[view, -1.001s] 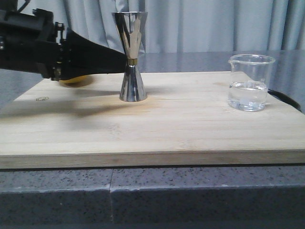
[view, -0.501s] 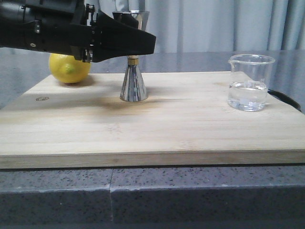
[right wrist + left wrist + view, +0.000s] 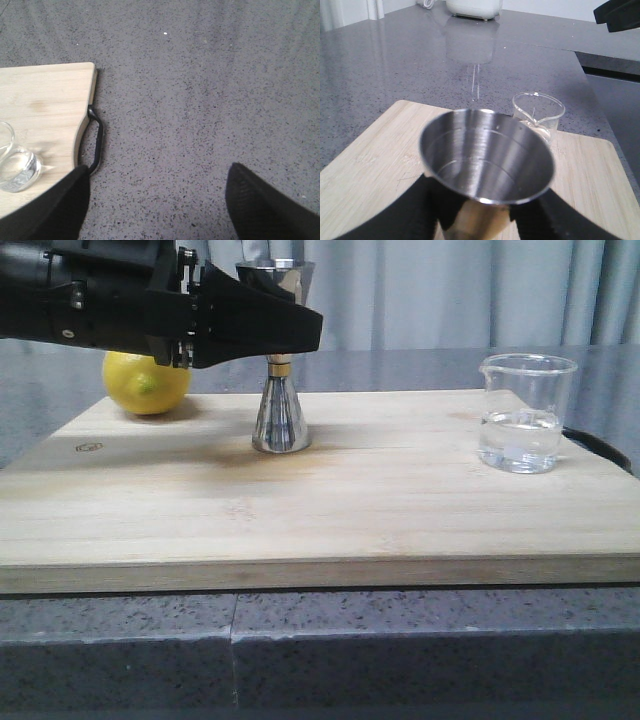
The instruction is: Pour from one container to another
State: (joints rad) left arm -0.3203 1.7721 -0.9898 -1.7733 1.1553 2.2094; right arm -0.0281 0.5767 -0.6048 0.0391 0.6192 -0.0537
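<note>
The steel hourglass jigger (image 3: 278, 415) stands upright on the wooden board (image 3: 400, 500), left of centre, its thin gold band just showing. My left gripper (image 3: 312, 330) reaches in from the left and is closing around the jigger's upper cup. In the left wrist view the black fingers (image 3: 415, 210) are closing in on both sides of the jigger (image 3: 487, 155) below its rim. The clear glass beaker (image 3: 522, 415) stands at the board's right end, holding some clear liquid. My right gripper (image 3: 157, 185) hangs open over the grey counter, right of the beaker (image 3: 15, 167).
A lemon (image 3: 147, 383) lies at the board's back left, behind my left arm. A black handle loop (image 3: 97, 140) sticks out from the board's right edge. Grey speckled counter (image 3: 200, 100) surrounds the board. Curtains hang behind.
My left gripper rose from the jigger's waist and came forward around its upper cup, uncovering the lemon. Over the last half second it barely moved. The beaker stayed put.
</note>
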